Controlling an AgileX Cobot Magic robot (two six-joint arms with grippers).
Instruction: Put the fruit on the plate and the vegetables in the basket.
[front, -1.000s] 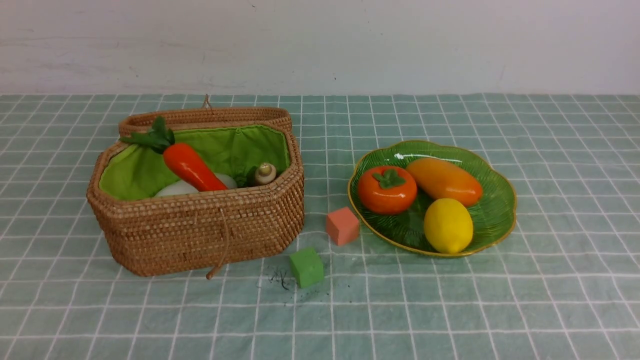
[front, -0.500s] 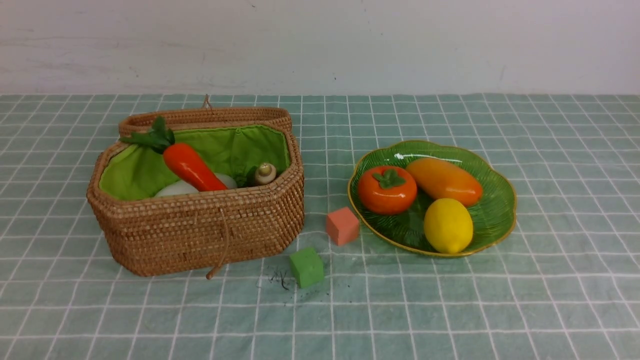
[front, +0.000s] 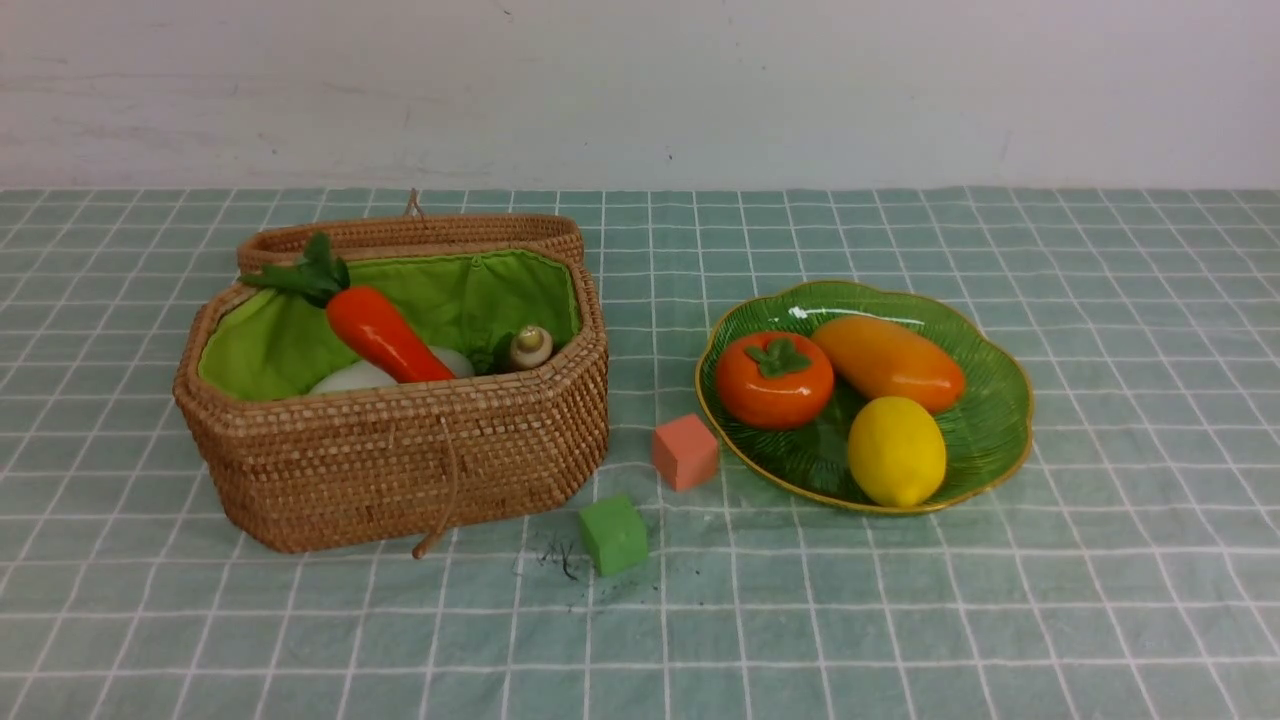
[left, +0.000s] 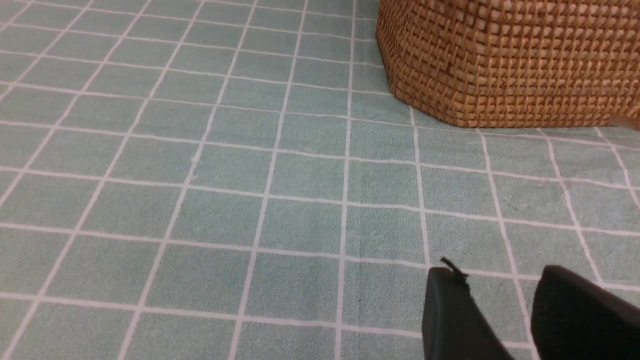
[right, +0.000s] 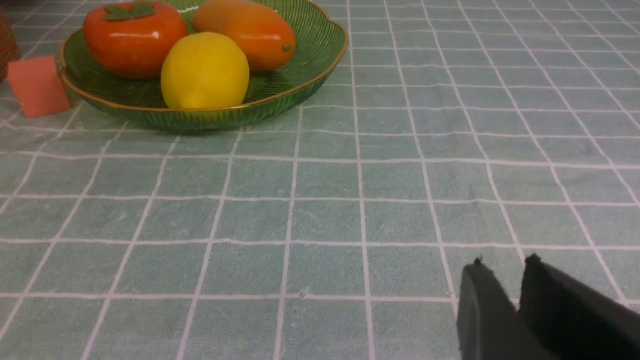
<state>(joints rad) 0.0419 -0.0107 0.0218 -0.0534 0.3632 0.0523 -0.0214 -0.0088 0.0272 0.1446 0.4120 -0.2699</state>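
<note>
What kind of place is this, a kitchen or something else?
Probably a staged test table, not a real kitchen. The checked tablecloth sits against a bare white wall, the persimmon and lemon look like glossy toys, and two foam-like cubes, the pink cube and the green cube, lie loose.

Front view faces both basket (front: 400, 440) and plate (front: 985, 440); low wrist views share each, close to desk (left: 200, 200).

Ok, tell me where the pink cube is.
In the front view the pink cube sits on the tablecloth between the basket and the plate, close to the plate's left rim, with the green cube nearer the robot.
</note>
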